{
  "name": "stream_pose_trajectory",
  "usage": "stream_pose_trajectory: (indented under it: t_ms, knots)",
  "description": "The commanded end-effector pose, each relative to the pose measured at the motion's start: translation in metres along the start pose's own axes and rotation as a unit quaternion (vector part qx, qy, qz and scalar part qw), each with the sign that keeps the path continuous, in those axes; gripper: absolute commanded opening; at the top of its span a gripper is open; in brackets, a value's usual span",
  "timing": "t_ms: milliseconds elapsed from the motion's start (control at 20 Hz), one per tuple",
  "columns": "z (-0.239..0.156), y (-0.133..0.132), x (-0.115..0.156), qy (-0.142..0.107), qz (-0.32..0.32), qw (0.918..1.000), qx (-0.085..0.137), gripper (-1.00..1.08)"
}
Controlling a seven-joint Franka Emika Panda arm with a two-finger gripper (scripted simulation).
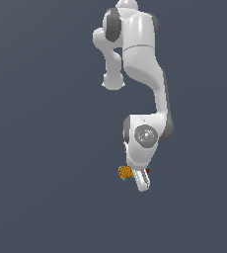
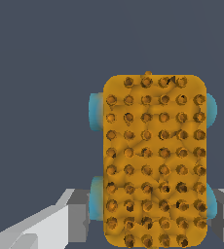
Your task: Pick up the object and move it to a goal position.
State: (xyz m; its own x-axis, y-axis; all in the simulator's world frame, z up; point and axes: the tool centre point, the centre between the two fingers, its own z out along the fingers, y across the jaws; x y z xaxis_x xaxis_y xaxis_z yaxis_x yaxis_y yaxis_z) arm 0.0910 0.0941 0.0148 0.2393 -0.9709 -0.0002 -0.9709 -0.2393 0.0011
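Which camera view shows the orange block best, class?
The wrist view: the orange block takes up about a third of the frame, showing its dark dimples and cyan side pieces. The exterior view shows it only as a tiny speck beside the gripper.

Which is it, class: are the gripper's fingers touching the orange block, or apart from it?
Touching. In the wrist view the fingers flank the orange block and touch its cyan side pieces.

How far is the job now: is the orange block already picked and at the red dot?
Done: the gripper has reached the orange block, fingers flanking it. In hand: the grasp; whether it is shut is unclear. Left: carrying the block to the red dot, which lies beside the arm.
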Motion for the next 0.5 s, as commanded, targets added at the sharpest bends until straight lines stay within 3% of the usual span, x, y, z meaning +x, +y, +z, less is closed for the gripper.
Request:
stream_pose_trajectory:
  t_ms: [0, 450]
  knots:
    - [-0.0005, -0.0005, 0.0000, 0.000, 0.000, 1.0000, 0.001, -1.00]
    - [-0.0006, 0.0002, 0.0018, 0.000, 0.000, 1.0000, 0.000, -1.00]
